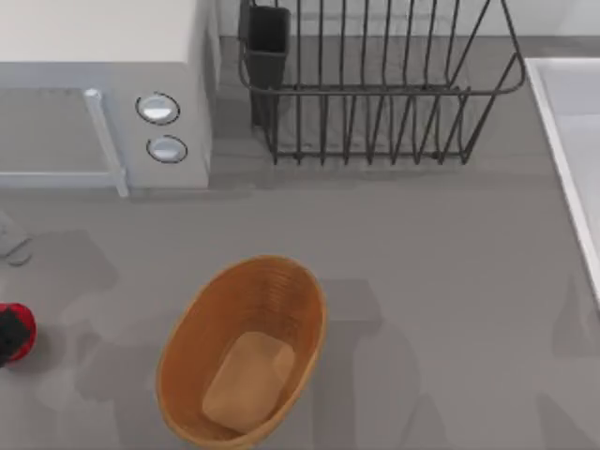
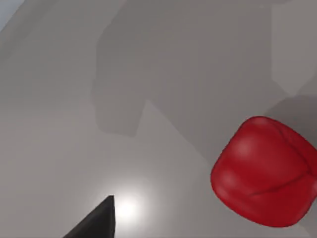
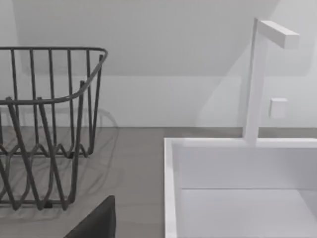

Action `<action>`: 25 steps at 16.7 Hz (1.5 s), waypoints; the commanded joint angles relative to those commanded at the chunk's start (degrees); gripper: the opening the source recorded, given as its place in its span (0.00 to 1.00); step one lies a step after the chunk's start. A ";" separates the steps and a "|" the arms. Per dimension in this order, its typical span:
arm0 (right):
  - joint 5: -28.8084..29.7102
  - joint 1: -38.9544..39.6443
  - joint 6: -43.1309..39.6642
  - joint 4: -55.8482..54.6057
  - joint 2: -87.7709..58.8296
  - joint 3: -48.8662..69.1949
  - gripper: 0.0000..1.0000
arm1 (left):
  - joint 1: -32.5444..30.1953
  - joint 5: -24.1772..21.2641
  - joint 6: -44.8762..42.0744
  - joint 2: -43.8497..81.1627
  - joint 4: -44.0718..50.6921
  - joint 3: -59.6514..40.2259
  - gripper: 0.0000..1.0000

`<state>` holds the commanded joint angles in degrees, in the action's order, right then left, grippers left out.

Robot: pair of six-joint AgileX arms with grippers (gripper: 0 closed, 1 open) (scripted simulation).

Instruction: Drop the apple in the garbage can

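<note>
Looking down from the top view, I see the apple (image 1: 19, 330) at the far left edge of the surface (image 1: 422, 281), partly covered by something dark that I take for my left gripper (image 1: 7, 336), though I cannot tell how its jaws stand. The garbage can (image 1: 192, 328) sits well apart to the apple's right, near the front edge, an oval ribbed basket lying at a slant with its tan base bare. From the left wrist view the apple (image 2: 262, 171) appears close up, resting on the grey surface (image 2: 59, 124), with one dark fingertip (image 2: 101, 220) near it and apart from it. From the right wrist view I see a dark fingertip (image 3: 99, 220) of the right gripper, whose jaws I also cannot judge, facing the black wire rack (image 3: 49, 124) and a white sink (image 3: 171, 188) with a white faucet (image 3: 255, 74) against a pale wall. Back in the top view, a white microwave (image 1: 103, 94) stands at the rear left, the wire rack (image 1: 375, 94) beside it with a small black cup (image 1: 267, 33) at its corner, and the sink (image 1: 562, 141) along the right edge.
</note>
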<state>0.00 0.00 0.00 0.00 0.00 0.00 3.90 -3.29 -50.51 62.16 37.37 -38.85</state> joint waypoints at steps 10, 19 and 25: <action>0.00 0.00 0.00 0.00 0.00 0.00 1.00 | 2.44 -1.35 -26.56 31.58 19.15 -21.30 1.00; 0.00 0.00 0.00 0.00 0.00 0.00 1.00 | 2.06 -1.37 -26.50 33.83 14.99 -18.92 1.00; 0.00 0.00 0.00 0.00 0.00 0.00 1.00 | 1.46 -1.38 -26.05 39.39 2.79 -12.59 1.00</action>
<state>0.00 0.00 0.00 0.00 0.00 0.00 5.36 -4.67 -76.56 101.55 40.16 -51.44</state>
